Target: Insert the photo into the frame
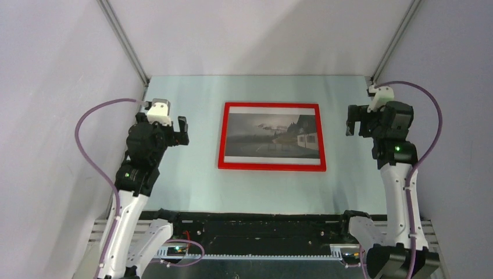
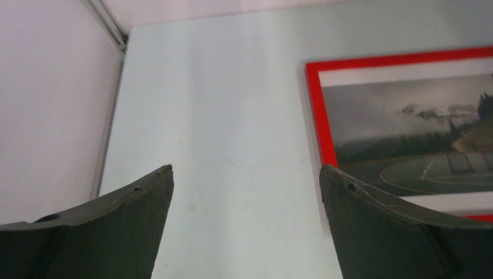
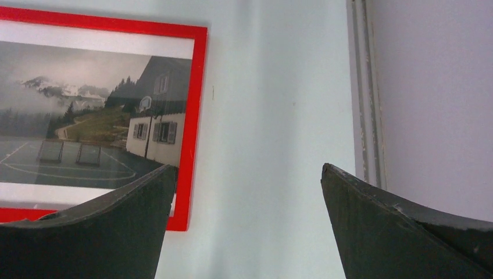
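Centrally, photo (image 1: pixel 272 135) in frame (image 1: pixel 271 167) lies between open left hand (image 2: pixel 245 174) and open right hand (image 3: pixel 247 171).

No writing, label, brand, number or sign can be read in any view. The rectangular grey misty-landscape photo (image 1: pixel 272 135), lying inside the thin bright red frame (image 1: pixel 272 167) in the middle of the table, shows only pale painted court lines on its dark ground and no letters or digits. Its white margins along the far and near edges are blank.
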Controlling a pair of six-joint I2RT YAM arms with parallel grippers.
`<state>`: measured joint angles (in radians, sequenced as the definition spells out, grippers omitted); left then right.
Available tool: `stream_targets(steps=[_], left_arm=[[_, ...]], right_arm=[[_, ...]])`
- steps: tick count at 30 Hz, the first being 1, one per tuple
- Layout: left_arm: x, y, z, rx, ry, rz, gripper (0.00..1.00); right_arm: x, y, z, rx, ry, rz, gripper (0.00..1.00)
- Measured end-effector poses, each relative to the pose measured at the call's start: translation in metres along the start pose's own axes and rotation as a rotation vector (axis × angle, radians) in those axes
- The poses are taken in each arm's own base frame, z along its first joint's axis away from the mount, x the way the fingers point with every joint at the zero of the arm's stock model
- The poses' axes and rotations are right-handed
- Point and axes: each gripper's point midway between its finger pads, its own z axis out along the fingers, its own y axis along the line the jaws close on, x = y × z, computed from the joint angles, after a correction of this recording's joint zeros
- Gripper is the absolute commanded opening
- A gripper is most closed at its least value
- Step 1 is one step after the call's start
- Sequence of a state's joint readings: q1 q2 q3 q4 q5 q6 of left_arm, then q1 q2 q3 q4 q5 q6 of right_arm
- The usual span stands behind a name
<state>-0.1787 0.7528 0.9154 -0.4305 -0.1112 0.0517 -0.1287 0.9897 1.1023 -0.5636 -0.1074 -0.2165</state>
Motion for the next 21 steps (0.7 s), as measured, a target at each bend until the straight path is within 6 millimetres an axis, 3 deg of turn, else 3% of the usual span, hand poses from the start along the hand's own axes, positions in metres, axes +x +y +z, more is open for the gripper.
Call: stream_targets(steps=[5, 13, 21], left_arm=[[-0.005, 0.011, -0.020, -0.057, -0.063, -0.026, 1.00], [0.004, 0.019, -0.044, -0.100, -0.106, -0.078, 1.00], [0.025, 0.018, -0.042, -0.108, -0.073, -0.118, 1.00]], right_arm=[[0.027, 0.004, -0.014, 0.005, 0.006, 0.039, 0.99], [0.076, 0.015, -0.023, -0.015, 0.027, 0.111, 1.00], [0.077, 0.031, -0.032, -0.091, -0.005, 0.143, 0.99]])
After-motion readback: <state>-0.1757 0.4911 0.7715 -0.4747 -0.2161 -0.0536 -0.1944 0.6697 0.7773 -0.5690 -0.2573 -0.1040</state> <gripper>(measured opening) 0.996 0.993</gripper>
